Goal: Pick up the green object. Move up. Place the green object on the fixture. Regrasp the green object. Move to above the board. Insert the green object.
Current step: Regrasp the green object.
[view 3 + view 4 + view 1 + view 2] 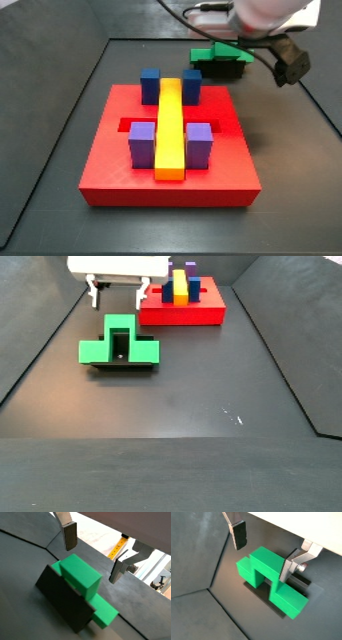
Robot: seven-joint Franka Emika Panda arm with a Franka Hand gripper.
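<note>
a: in both wrist views, where is the green object [80,574]?

b: it sits on the dark fixture [63,602], below the hand [92,557]. the fingers [238,534] are spread apart with nothing between them.

a: and the side views?

b: the hand [118,296] hovers just behind the green object [120,344]; the red board [167,165] stands well apart. no readable writing anywhere
</note>
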